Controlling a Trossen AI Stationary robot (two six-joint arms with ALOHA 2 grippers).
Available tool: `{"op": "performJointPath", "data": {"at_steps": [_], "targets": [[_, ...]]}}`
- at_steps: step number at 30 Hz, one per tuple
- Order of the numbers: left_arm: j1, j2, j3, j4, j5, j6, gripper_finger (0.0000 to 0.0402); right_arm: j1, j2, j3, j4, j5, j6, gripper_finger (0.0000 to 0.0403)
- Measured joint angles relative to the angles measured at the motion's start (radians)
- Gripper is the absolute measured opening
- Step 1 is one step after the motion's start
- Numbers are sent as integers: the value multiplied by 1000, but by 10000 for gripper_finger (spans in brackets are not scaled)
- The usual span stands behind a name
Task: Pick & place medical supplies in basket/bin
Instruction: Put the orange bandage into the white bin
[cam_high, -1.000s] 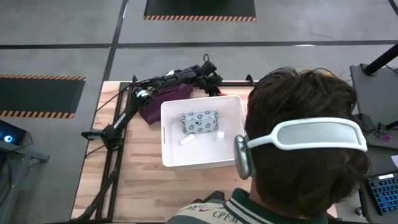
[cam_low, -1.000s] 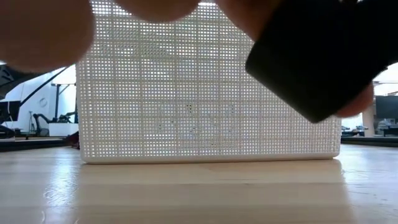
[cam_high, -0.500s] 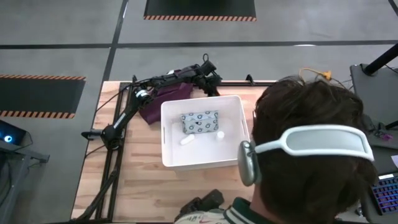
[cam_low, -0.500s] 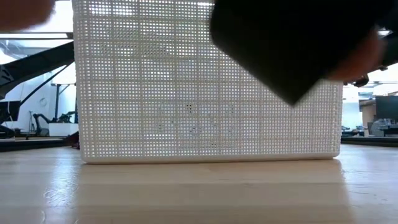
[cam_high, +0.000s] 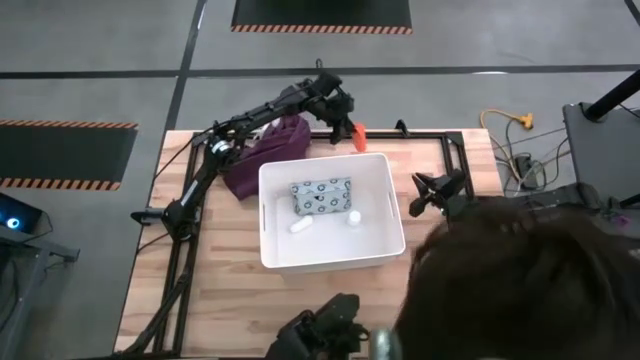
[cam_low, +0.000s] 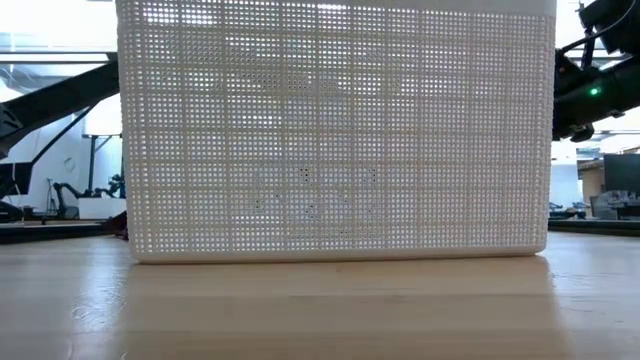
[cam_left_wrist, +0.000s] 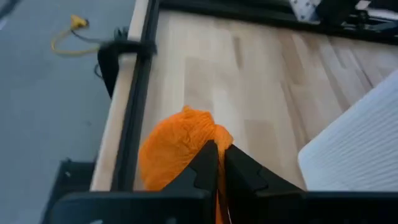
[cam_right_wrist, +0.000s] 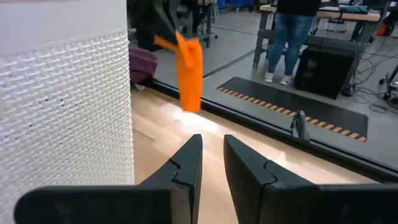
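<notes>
My left gripper (cam_high: 343, 112) is beyond the white bin's (cam_high: 272, 215) far wall, shut on the orange cloth (cam_high: 358, 133), which also shows as the orange cloth (cam_right_wrist: 188, 71) in the right wrist view. In the bin lie a grey-green dotted packet (cam_high: 322, 195), a white oblong piece (cam_high: 300, 226) and a tiny white bottle (cam_high: 354, 216). My right gripper (cam_high: 420, 197) waits at the bin's right side, slightly open, with nothing between its fingers (cam_right_wrist: 189, 155). My left gripper pinches the orange cloth's upper end (cam_left_wrist: 194, 144) between its two fingers, coming from above and slanting down. The cloth (cam_right_wrist: 188, 74) hangs below the fingers, a little tilted, lifted clear of the table.
A purple cloth (cam_high: 262, 152) lies at the bin's far left corner, under the left arm. A black rail (cam_high: 420, 134) runs along the table's far edge. A person's head (cam_high: 520, 290) covers the near right corner. The bin's perforated wall (cam_low: 330, 130) fills the low view.
My left gripper has gone up from the table behind the bin, and the orange cloth now hangs from it, lifted clear. The person's head has drawn back toward the near right corner, uncovering my right arm. A dark object has left the low view.
</notes>
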Motion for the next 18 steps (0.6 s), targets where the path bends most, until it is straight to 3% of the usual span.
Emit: {"op": "performJointPath", "data": {"at_steps": [2, 8, 18], "targets": [[-3, -1, 37, -33, -5, 24, 0, 0, 0, 0, 0, 0, 0, 59], [-3, -78, -27, -34, -31, 66, 0, 0, 0, 0, 0, 0, 0, 59], [-3, -126, -30, -14, -35, 98, 0, 0, 0, -1, -5, 0, 0, 59]]}}
